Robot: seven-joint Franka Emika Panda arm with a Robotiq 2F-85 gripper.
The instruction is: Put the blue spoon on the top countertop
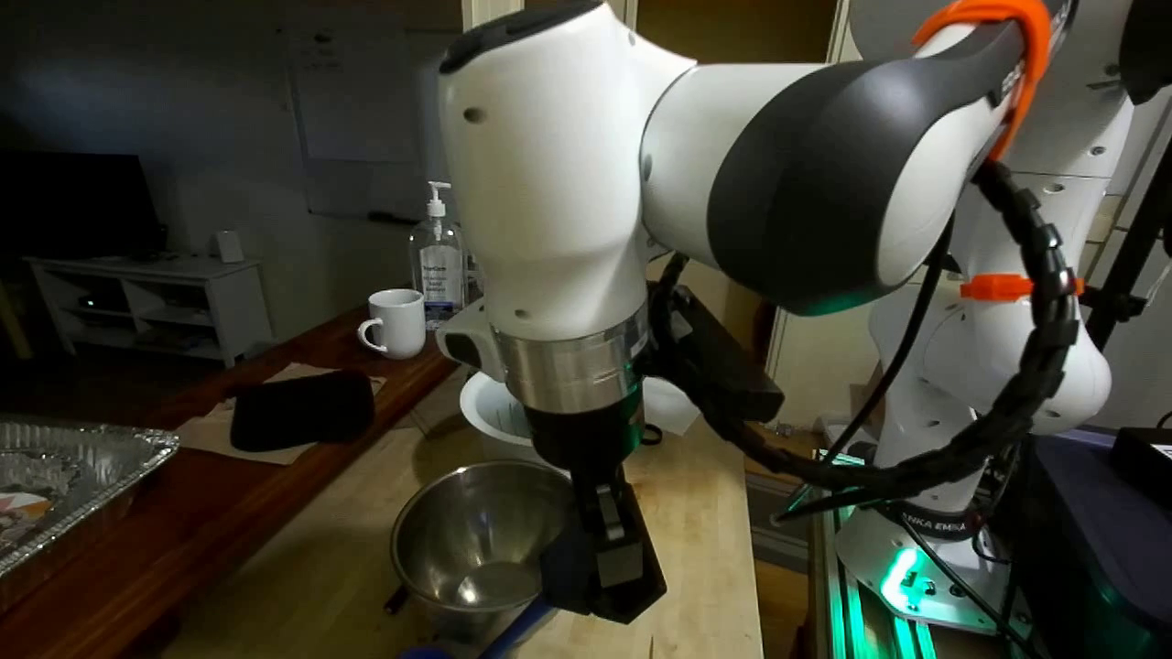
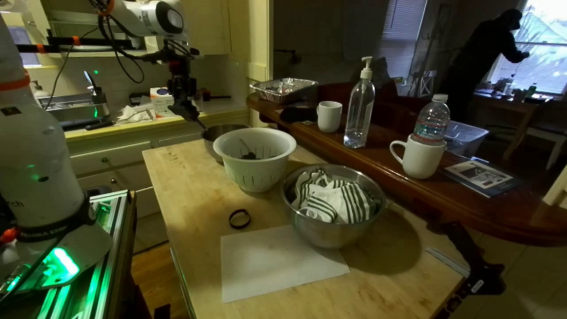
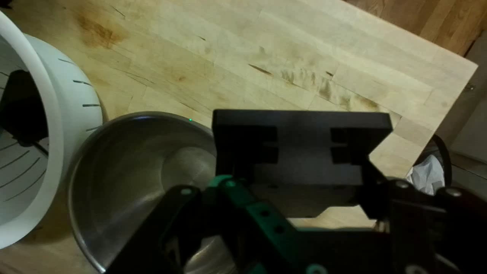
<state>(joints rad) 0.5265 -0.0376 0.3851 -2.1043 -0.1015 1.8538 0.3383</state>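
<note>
One gripper [image 1: 595, 602] noted, jaws partway together, apparently clamped on the spoon [image 1: 519, 628] by its handle; the contact itself is hidden from me. The spoon slants down from it, in an exterior view leftward, its long axis crossing before the steel bowl [image 1: 435, 549]; whether the two touch cannot be told. The counter [image 1: 206, 517] runs farther left, raised, well apart from the gripper. Judgement: lift, then carry left; the low end leads and may strike the counter's edge.
</note>
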